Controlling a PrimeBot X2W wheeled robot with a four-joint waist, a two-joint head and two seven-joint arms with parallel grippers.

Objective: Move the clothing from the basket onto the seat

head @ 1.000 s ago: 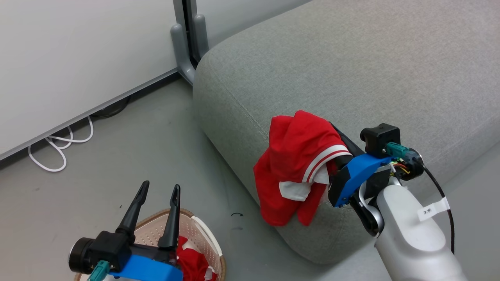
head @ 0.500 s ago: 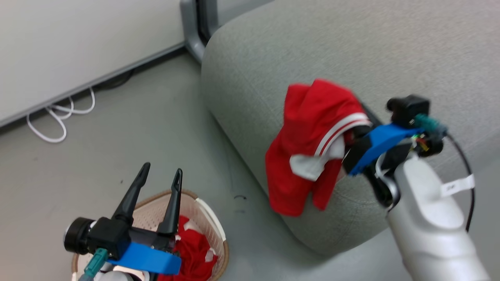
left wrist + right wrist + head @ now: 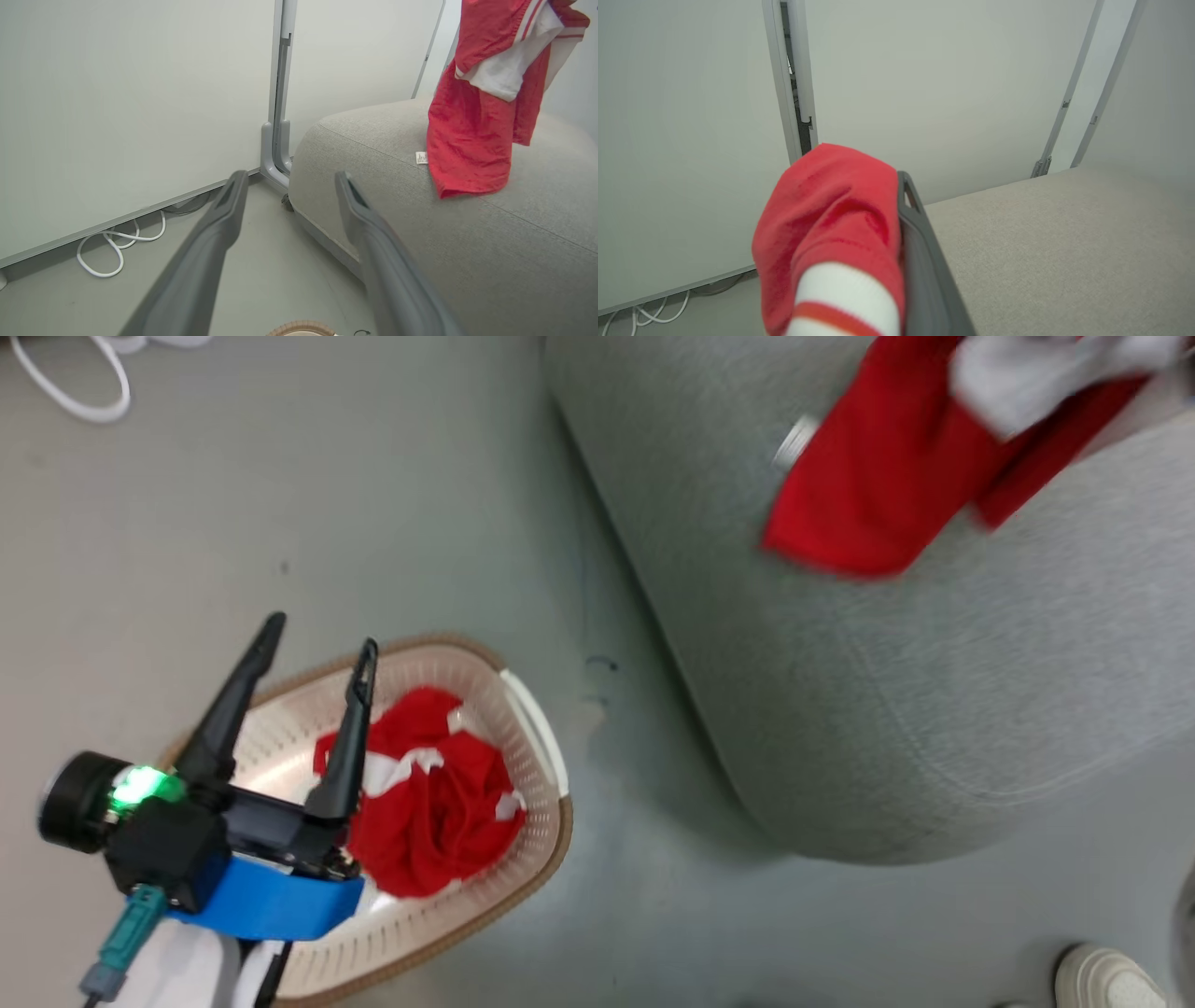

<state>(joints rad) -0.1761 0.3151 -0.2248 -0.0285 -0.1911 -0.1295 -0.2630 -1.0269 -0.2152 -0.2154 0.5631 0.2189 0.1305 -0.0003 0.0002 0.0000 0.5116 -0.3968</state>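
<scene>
The basket [image 3: 546, 845] stands on the floor with one crumpled red and white piece of clothing [image 3: 429, 807] inside. My left gripper [image 3: 319, 635] hovers over the basket's left part, open and empty; in its own wrist view the left gripper [image 3: 292, 176] points toward the seat's corner. My right gripper [image 3: 899, 186] is shut on a second piece of clothing [image 3: 831, 219], which drapes over its fingers. That red garment [image 3: 469, 144] hangs above the grey seat [image 3: 490, 252], its lower end at the cushion top near the edge. The head view cuts off the garment [image 3: 868, 495] at the top right.
White partition panels with a grey post [image 3: 275, 140] stand behind the seat [image 3: 887, 709]. A white cable [image 3: 117, 242] loops on the floor by the wall. A person's white shoe [image 3: 1106, 980] stands on the floor at the lower right.
The head view has tilted down, bringing the whole basket into it. The garment held by the right gripper has moved up and farther over the seat. The left gripper stays open.
</scene>
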